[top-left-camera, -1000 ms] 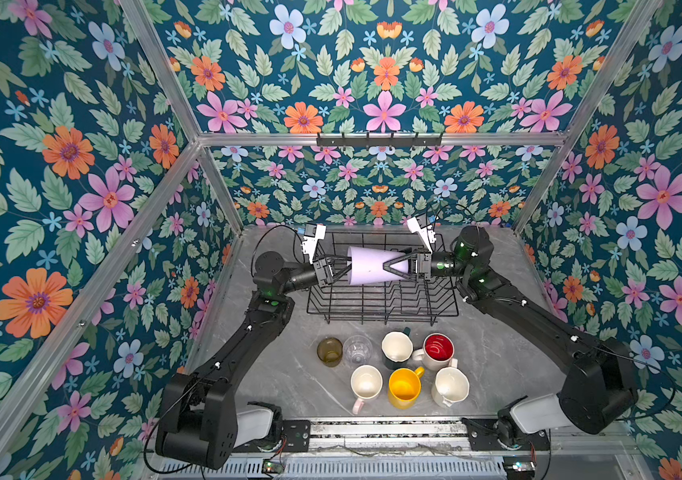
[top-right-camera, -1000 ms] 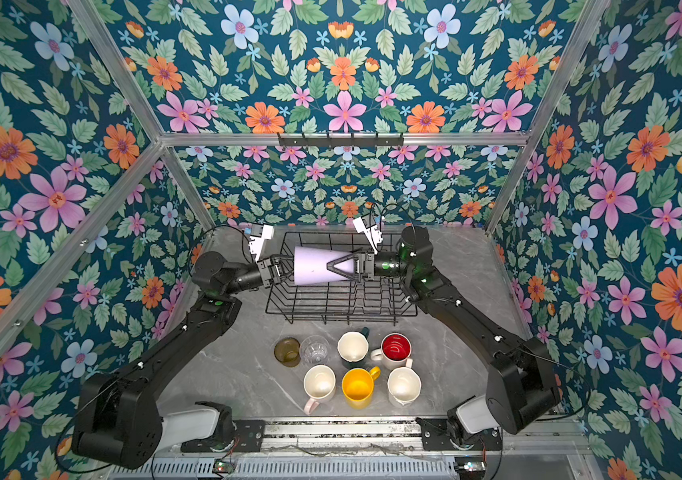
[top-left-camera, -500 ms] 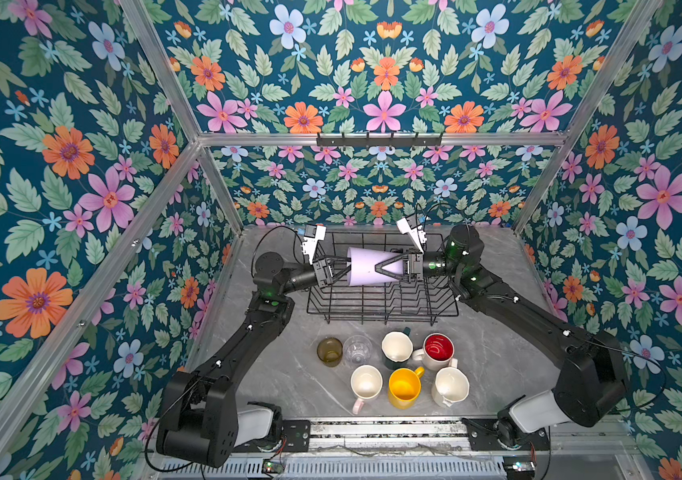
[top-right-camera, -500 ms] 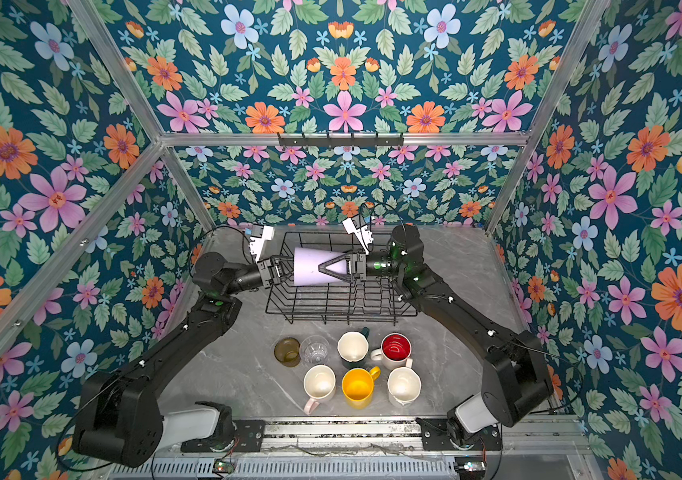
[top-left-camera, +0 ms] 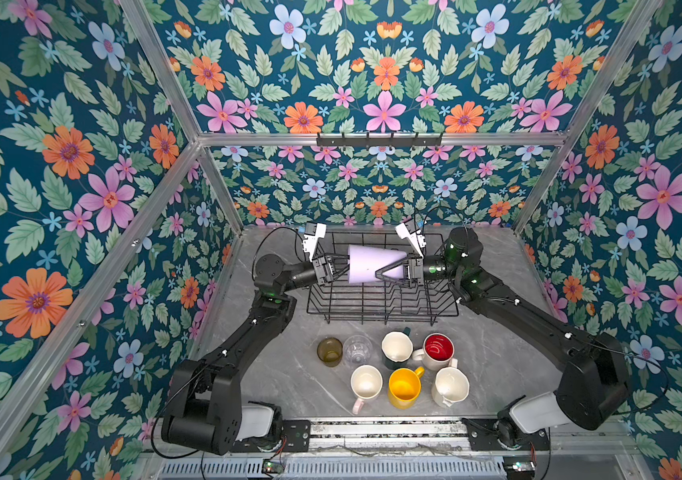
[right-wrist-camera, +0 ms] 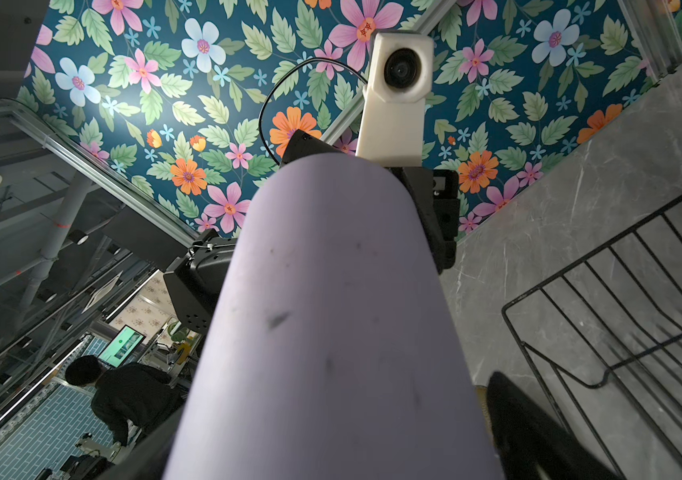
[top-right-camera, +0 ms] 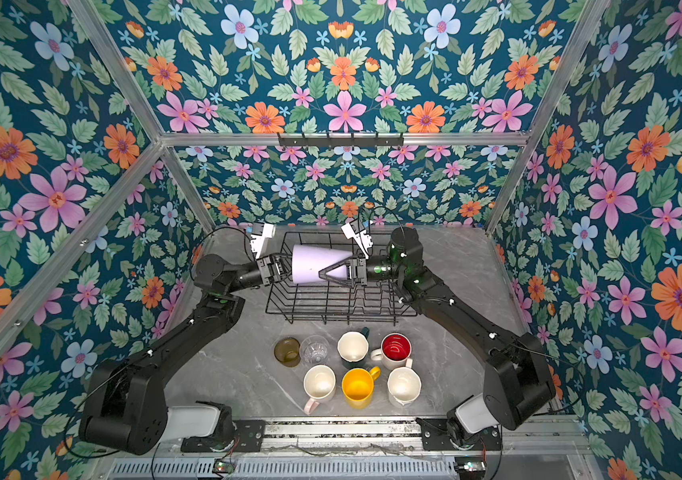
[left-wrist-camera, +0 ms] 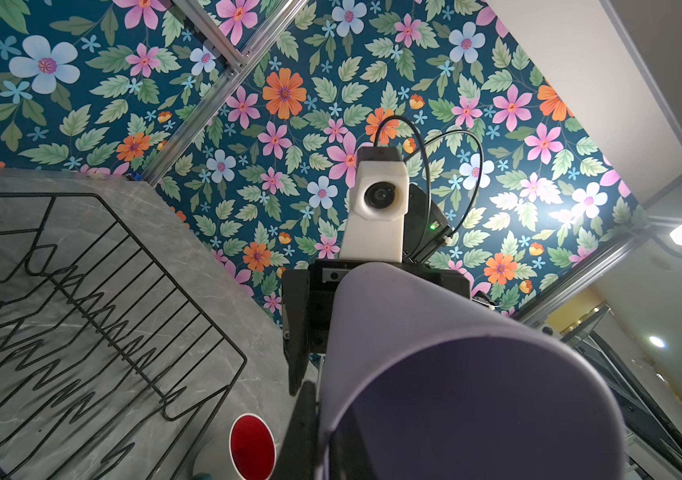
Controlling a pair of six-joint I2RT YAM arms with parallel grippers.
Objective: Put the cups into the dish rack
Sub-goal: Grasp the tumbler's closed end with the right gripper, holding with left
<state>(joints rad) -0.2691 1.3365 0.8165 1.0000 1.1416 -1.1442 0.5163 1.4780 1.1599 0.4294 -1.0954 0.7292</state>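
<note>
Right claw [top-left-camera: 379, 272] slid further along lilac tumbler [top-left-camera: 366, 257], spread astride it, left claw [top-left-camera: 343, 266] pinching rim, over dish rack [top-left-camera: 372, 305]

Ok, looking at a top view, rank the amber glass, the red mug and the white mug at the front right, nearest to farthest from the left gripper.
1. The amber glass, left end of the row beside the rack, is nearest the left gripper.
2. The red mug, right end of that same row.
3. The white mug, right end of the front row, is farthest.
</note>
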